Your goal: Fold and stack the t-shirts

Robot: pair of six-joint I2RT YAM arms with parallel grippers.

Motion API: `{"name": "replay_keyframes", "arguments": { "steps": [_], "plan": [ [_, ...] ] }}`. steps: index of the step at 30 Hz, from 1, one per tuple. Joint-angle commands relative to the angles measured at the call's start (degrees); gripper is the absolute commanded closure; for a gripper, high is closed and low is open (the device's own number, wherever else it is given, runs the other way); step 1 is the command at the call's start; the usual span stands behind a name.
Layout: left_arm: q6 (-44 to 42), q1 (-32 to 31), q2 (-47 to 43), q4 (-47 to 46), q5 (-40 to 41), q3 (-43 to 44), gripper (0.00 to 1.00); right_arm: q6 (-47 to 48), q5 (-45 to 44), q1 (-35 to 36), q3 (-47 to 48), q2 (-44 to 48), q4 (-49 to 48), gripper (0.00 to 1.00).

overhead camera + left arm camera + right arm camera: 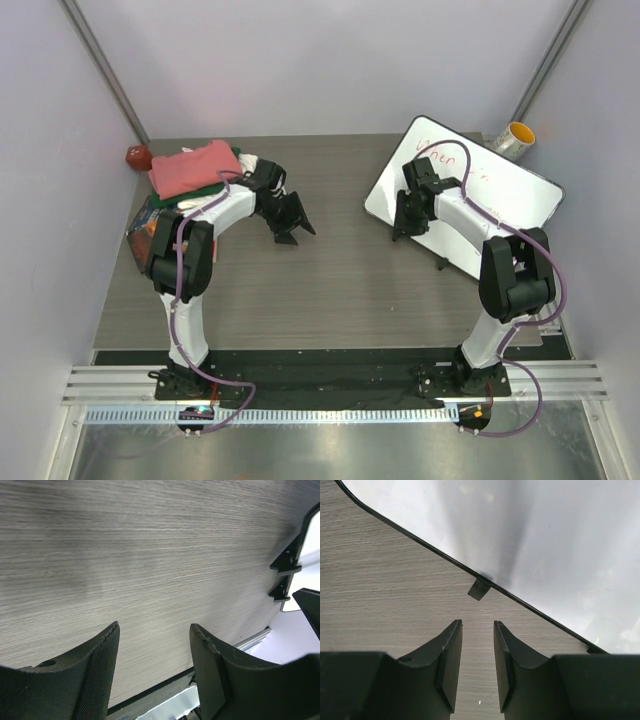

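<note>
Top external view: the t-shirts sit stacked at the far left of the bench. The salmon-pink shirt is on top, a dark green shirt is under it, and a sliver of cream-white cloth shows at the stack's right edge. At the far right lies a whiteboard with red handwriting, too small to read. The left claw hangs near the stack over bare wood, fingers well apart and holding nothing. The right claw is at the whiteboard's left edge, fingers narrowly parted and holding nothing.
</note>
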State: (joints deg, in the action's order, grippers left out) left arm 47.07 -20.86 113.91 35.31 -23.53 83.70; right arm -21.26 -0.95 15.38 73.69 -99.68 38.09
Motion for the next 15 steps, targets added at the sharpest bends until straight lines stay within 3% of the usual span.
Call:
{"name": "replay_keyframes", "arguments": {
  "steps": [1,15],
  "plan": [
    [-0.8,0.3,-2.1,-1.6,-0.6,-0.9,0.41,-0.5,-0.8,0.3,1.3,0.1,1.1,0.63],
    [-1.3,0.3,-2.4,-1.6,-0.6,-1.3,0.41,-1.0,-0.9,1.0,6.5,-7.8,2.8,0.62]
  ]
}}
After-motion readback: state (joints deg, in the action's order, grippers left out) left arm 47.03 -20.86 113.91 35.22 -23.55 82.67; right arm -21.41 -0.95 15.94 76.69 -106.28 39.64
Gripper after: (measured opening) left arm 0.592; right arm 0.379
